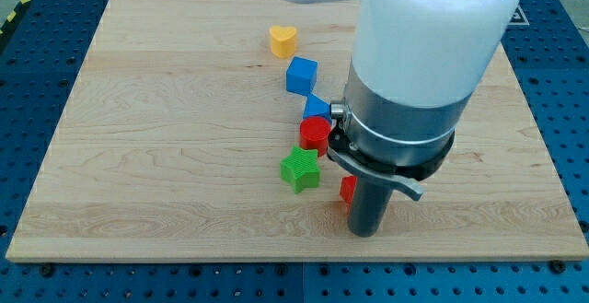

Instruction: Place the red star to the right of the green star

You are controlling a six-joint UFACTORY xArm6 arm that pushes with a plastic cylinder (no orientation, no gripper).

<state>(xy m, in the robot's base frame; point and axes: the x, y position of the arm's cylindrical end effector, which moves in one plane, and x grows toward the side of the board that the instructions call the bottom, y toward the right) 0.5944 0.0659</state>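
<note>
The green star (300,168) lies near the board's middle, toward the view's bottom. A red block (348,190) sits just to its right, mostly hidden behind my rod, so its shape cannot be made out. A second red block (315,134), rounded or faceted, lies just above the green star and almost touches it. My tip (365,233) rests on the board right beside the hidden red block, at its lower right, and to the lower right of the green star.
A blue cube (301,75) and a yellow heart (282,40) lie further up the board. Another blue block (316,107) sits between the cube and the upper red block, partly hidden. The arm's large white body (423,54) covers the board's right middle.
</note>
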